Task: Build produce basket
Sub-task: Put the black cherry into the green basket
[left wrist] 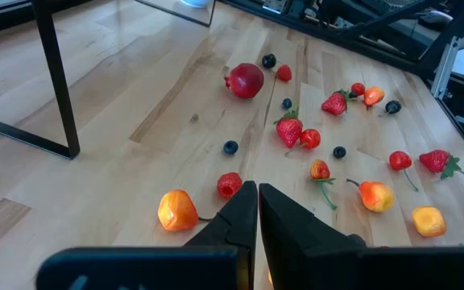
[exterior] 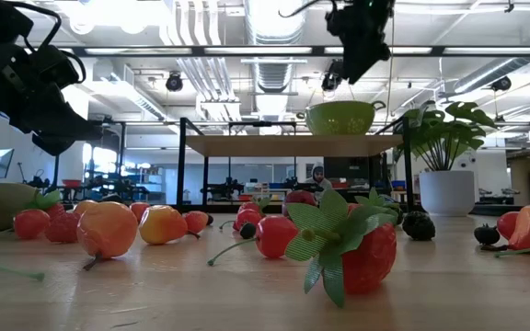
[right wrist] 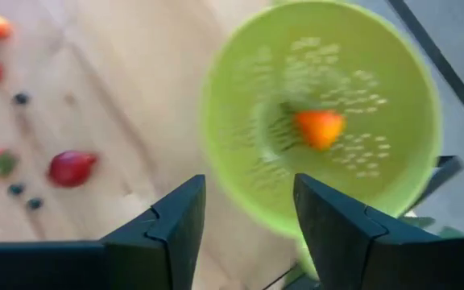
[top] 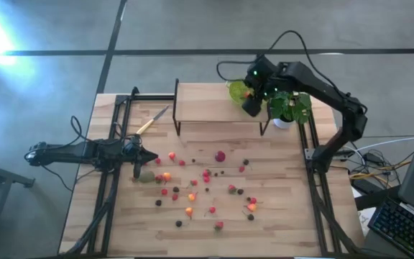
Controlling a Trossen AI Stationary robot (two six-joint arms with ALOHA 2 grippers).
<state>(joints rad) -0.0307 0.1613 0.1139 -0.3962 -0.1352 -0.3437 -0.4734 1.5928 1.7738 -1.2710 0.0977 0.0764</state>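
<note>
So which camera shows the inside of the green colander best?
The right wrist view: it looks down into the colander, showing one orange fruit inside. The high view has it partly hidden by the right gripper; the low view shows only its outside.

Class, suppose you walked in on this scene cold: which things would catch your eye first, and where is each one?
First, the scatter of small red, orange and dark fruits across the wooden table. Next, the lime-green colander on the raised shelf at the back, with one orange fruit already in it and the right pincer open above it. The left pincer sits shut, low over the fruits on the table's left.
</note>
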